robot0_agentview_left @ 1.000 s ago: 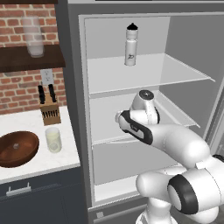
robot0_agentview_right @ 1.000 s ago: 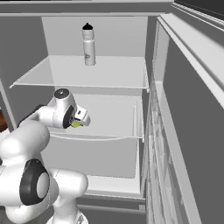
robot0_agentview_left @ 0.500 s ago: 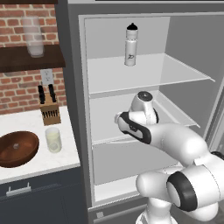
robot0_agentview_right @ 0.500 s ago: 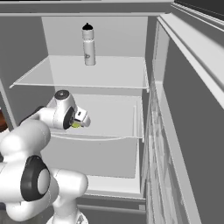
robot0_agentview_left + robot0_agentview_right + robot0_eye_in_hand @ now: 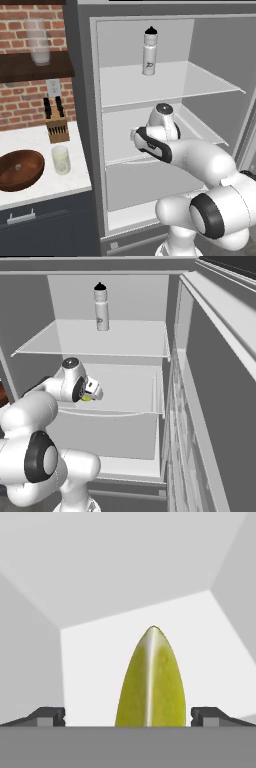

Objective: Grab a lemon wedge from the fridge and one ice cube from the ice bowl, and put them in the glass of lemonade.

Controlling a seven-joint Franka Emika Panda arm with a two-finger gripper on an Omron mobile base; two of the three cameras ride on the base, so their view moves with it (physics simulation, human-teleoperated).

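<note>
From the left base view, the arm reaches into the open fridge point(image 5: 95, 150) at its middle shelf; the glass of lemonade point(image 5: 61, 159) stands beside the ice bowl point(image 5: 20, 170). Right base view: the gripper point(image 5: 92, 394) hovers over the lemon wedge point(image 5: 86, 399). Hand view: fingertips point(image 5: 50, 716) spread wide, the wedge between them, ungripped.

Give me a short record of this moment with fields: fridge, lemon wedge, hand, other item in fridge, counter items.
fridge: door open, white shelves
lemon wedge: on middle shelf, between the open fingers, not gripped
hand: open, at the wedge
other item in fridge: white bottle, upright on top shelf
counter items: ice bowl, glass of lemonade, knife block
</note>
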